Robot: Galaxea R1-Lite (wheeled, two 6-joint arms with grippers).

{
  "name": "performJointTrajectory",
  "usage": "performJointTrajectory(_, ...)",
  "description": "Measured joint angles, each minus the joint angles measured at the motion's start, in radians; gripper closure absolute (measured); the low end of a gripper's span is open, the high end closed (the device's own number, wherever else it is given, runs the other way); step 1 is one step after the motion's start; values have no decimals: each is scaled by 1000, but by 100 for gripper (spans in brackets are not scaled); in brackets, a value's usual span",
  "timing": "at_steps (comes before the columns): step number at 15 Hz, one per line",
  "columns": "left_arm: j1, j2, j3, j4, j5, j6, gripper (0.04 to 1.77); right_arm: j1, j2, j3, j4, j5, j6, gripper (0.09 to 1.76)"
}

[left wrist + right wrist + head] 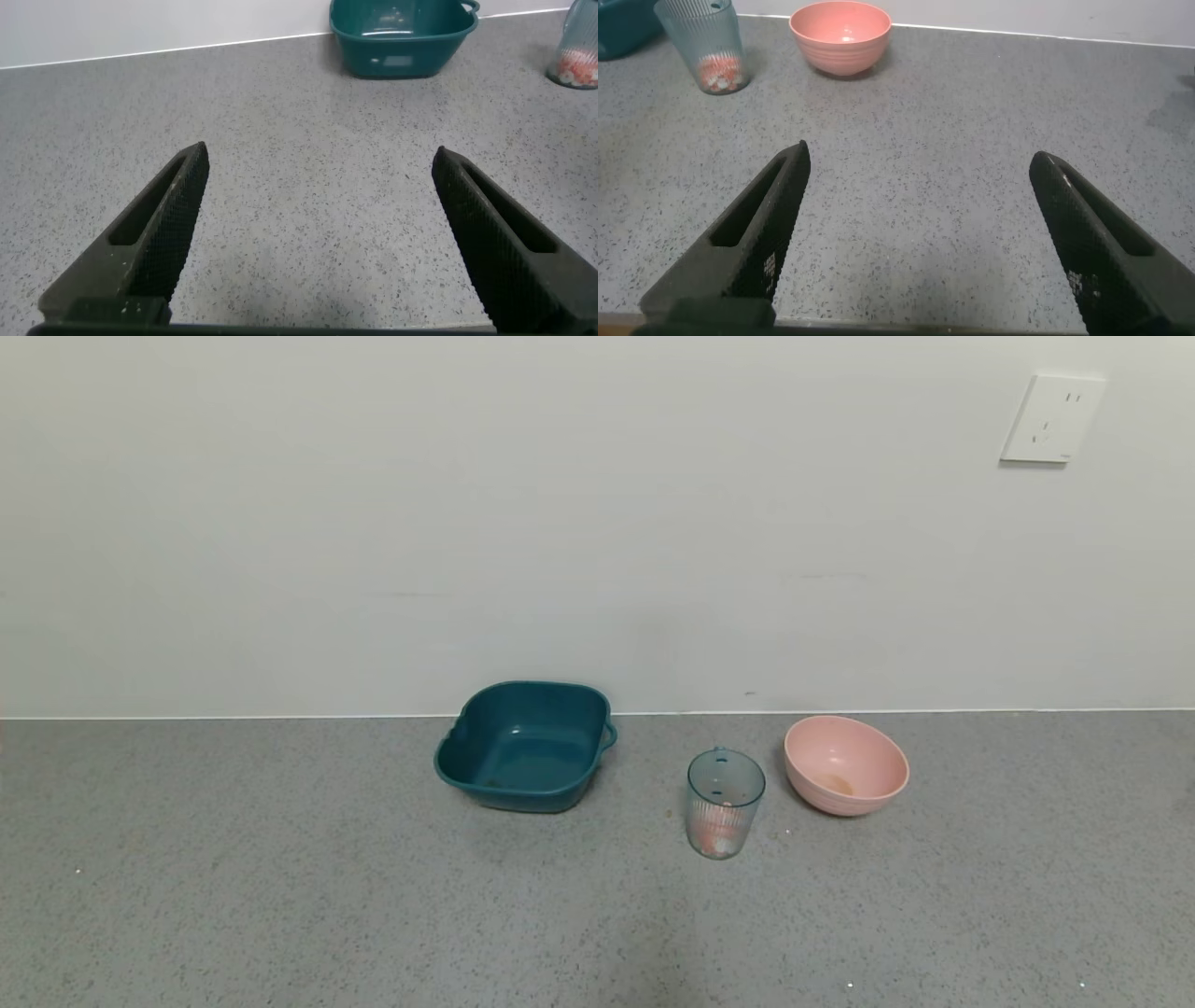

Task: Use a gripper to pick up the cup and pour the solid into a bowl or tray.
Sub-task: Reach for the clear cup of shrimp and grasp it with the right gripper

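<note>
Nothing of the task is done yet, as far as can be judged. The cup stands upright on the bench near the back edge, the solid still lying in its bottom as white and orange-red pieces. The teal basin sits against the back edge toward the left, apparently without any pieces in it; a pink bowl stands just beside the cup on its right. Neither arm shows in the head view. The left end effector hangs over bare bench, spread wide and holding nothing; the right end effector is likewise wide apart and empty, with the cup well ahead of it. Reaching, grasping, lifting and pouring all remain. No brand or readable writing appears; the wall socket carries none that can be made out.
</note>
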Motion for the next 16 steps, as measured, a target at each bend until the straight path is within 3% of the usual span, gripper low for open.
performJointTrajectory(7,0,0,0,0,0,0,9,0,0,-6,-13,0,3,14)
performJointTrajectory(12,0,0,0,0,0,0,9,3,29,-129,22,13,-7,14)
performJointTrajectory(16,0,0,0,0,0,0,9,3,172,-230,24,63,-8,14)
